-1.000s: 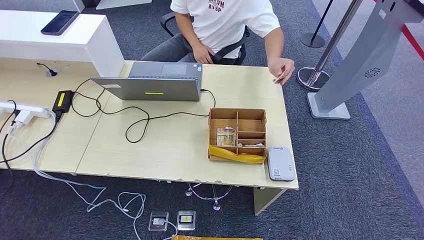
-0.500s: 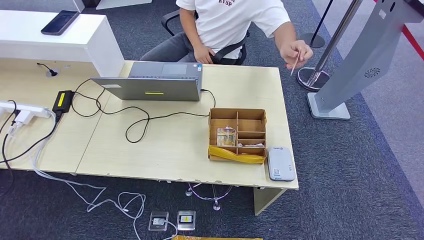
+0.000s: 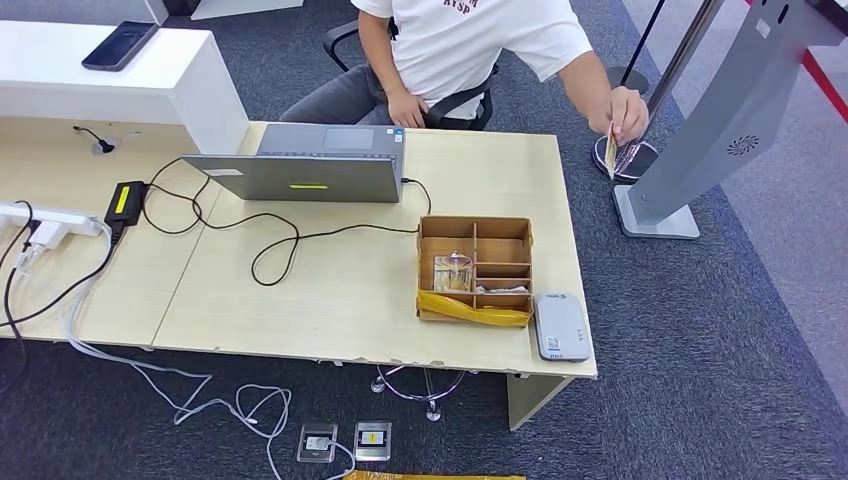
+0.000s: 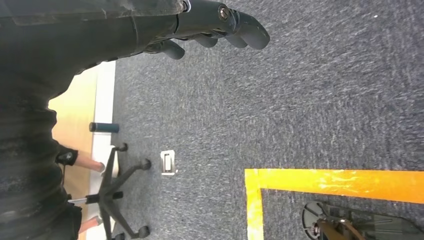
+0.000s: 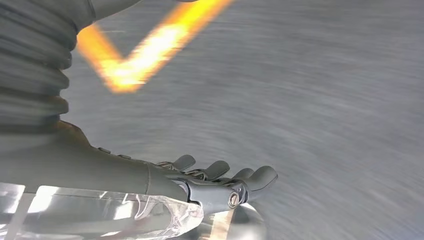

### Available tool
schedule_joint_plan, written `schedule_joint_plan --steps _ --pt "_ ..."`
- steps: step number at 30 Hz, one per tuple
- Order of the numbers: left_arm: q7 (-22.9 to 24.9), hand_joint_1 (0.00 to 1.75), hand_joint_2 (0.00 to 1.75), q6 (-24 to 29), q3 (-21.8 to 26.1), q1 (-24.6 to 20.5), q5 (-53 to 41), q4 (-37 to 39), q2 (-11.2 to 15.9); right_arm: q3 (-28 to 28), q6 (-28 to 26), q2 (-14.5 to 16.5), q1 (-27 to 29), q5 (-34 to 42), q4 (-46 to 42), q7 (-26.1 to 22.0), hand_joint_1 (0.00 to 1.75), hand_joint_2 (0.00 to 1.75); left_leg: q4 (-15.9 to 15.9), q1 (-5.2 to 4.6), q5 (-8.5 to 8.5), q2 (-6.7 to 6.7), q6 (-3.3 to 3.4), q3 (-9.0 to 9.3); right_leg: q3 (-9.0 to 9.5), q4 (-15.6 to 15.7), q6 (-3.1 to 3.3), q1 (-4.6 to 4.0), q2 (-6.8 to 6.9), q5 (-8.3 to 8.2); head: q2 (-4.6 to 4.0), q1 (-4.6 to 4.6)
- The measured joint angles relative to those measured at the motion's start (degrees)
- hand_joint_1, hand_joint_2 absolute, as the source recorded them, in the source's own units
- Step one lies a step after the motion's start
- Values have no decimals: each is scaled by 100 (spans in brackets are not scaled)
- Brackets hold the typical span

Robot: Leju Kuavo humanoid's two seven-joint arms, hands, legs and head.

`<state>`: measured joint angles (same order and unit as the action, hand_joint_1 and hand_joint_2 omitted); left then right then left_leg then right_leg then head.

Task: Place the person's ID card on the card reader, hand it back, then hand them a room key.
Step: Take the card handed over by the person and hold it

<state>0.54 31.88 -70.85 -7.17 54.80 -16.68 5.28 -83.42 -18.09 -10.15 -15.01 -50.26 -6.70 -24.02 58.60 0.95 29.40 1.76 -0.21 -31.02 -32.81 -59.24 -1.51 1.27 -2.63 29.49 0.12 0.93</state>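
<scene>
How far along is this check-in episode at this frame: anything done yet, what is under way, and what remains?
Nothing looks done: the card reader lies bare at the table's near corner. In hand: the person holds out the ID card past the table's right edge. The left hand and right hand hold nothing, over carpet. Left: taking the card, reading, returning it, then handing over a room key.

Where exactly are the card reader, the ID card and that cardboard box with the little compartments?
card reader [image 3: 561, 326], head view: middle of its grey top face.
ID card [image 3: 610, 153], head view: middle of the card, below the person's pinching hand.
cardboard box [image 3: 474, 318], head view: its near wall, on the yellow tape.
</scene>
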Motion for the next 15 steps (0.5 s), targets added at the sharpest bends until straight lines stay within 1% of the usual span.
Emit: schedule_joint_plan --steps 1,2,3,4,5,6,7,8,9,10,11,15 --pt "-34 0 175 3 2 -7 14 11 -4 40 87 -103 -77 452 -177 18 0 175 2 -5 1 0 8 12 0 6 -8 4 -3 2 0 -1" --pt "-66 0 175 9 4 -15 25 22 -8 161 123 -203 -62 1046 -433 311 0 175 5 -11 4 6 20 28 7 13 -23 7 0 11 0 1" --pt "-94 0 175 16 7 -21 32 32 -10 386 12 -329 68 1809 -806 895 0 175 7 -23 8 26 33 40 23 18 -39 17 20 24 -1 4" --pt "-116 0 175 22 9 -16 36 43 -11 714 -349 -497 295 2667 -1319 1705 0 175 6 -42 13 51 45 43 42 12 -54 37 45 38 -1 4" --pt "-136 0 175 26 10 -1 38 53 -11 1076 -839 -684 554 3415 -1908 2544 0 175 4 -65 16 63 51 33 49 -3 -64 63 56 47 -1 5" --pt "-148 0 175 27 11 19 40 65 -13 1452 -1303 -892 789 3972 -2595 3331 0 175 -2 -87 23 43 53 1 39 -23 -61 88 36 46 -1 1" --pt "-157 0 175 28 11 35 43 79 -13 1791 -1650 -1090 951 4239 -3272 3913 0 175 -7 -101 34 -8 52 -34 17 -39 -57 105 -18 40 -1 -1" --pt "-164 0 175 28 12 33 43 94 -12 2101 -1804 -1266 1051 4193 -3902 4289 0 175 -10 -106 49 -74 52 -60 -4 -46 -54 112 -85 34 0 -5" --pt "-169 0 175 30 13 11 44 107 -11 2396 -1824 -1428 1116 3980 -4457 4552 0 175 -13 -106 66 -129 56 -75 -12 -45 -53 111 -139 29 0 -9" --pt "-174 0 175 32 13 -26 42 115 -11 2657 -1824 -1560 1169 3714 -4897 4714 0 175 -13 -104 76 -155 63 -67 -8 -39 -57 108 -161 29 0 -9" --pt "-179 0 175 33 13 -62 41 120 -15 2883 -1824 -1667 1224 3496 -5263 4819 0 175 -13 -101 80 -159 72 -56 4 -34 -61 104 -158 30 0 -10" --pt "-221 0 175 33 14 -88 15 120 -67 3774 -1825 -1937 1463 3091 -6836 4997 0 175 -9 -119 46 -68 100 -60 25 -33 -74 119 -52 38 0 -18"
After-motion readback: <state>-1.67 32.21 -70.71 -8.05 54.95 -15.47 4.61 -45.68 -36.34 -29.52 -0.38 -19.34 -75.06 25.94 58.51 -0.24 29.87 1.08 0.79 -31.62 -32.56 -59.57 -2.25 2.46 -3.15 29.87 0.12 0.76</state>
